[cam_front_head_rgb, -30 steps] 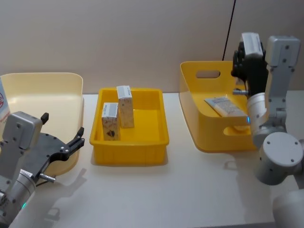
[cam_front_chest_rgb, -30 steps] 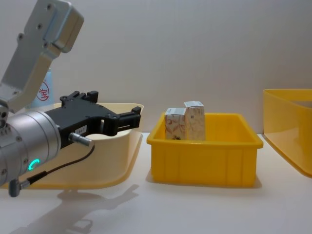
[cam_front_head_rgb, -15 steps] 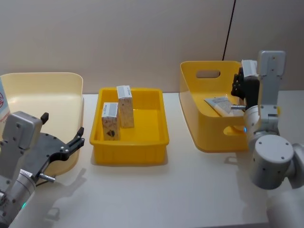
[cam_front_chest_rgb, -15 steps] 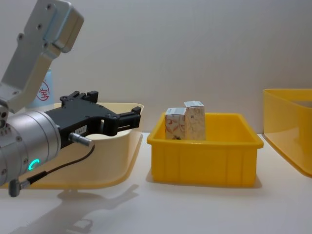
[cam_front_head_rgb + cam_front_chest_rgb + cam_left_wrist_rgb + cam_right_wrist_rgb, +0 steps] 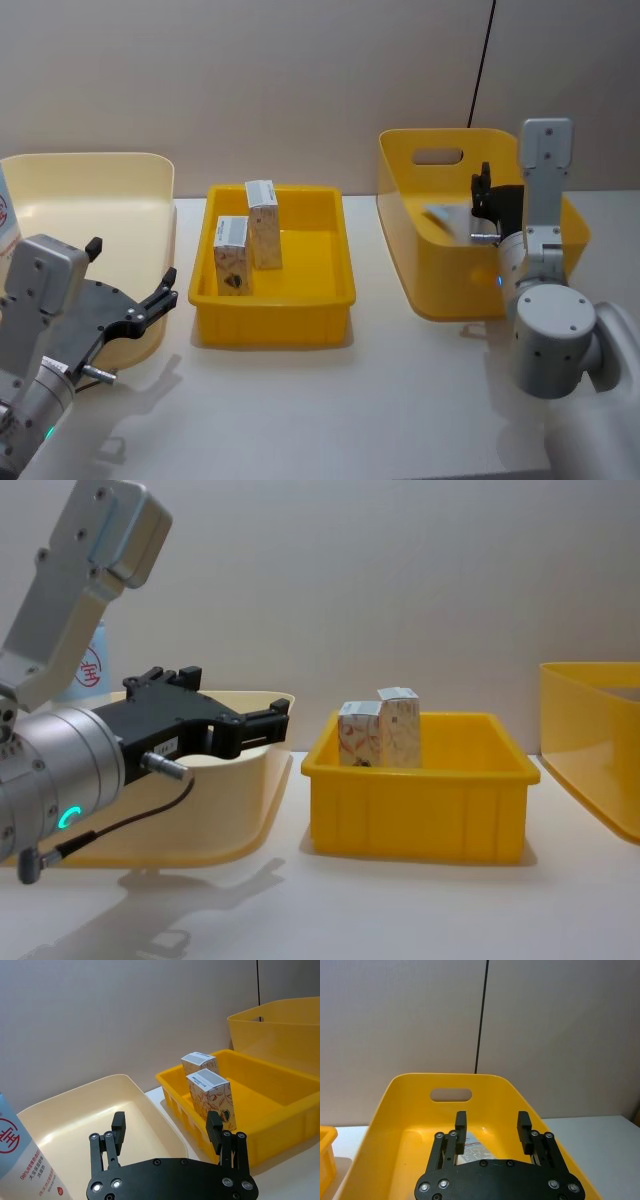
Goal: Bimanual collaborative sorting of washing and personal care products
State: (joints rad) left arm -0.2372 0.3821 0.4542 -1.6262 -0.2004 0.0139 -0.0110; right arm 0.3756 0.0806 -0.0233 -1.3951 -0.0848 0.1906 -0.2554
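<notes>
Two small white cartons with orange-red squiggles (image 5: 231, 255) (image 5: 264, 222) stand upright in the middle yellow bin (image 5: 270, 325); they also show as cartons (image 5: 212, 1097) and cartons (image 5: 380, 732). A pale-blue tube with a red logo (image 5: 22, 1152) (image 5: 88, 665) stands at the far left by the cream bin (image 5: 100, 170). My left gripper (image 5: 130, 263) (image 5: 166, 1122) (image 5: 240, 695) hovers open at that bin's near right rim, holding nothing. My right gripper (image 5: 481, 195) (image 5: 492, 1119) is open inside the right yellow bin (image 5: 420, 290), just above a flat pale pack (image 5: 475, 1146) lying on its floor.
The three bins stand in a row along the back of the white table (image 5: 350, 410). The right bin has a handle slot (image 5: 451, 1094) in its far wall. A black cable (image 5: 482, 60) runs down the wall behind it.
My right arm has swung left and down, bringing its gripper from above the right bin's rim to inside the bin. The left arm and the cartons have not moved.
</notes>
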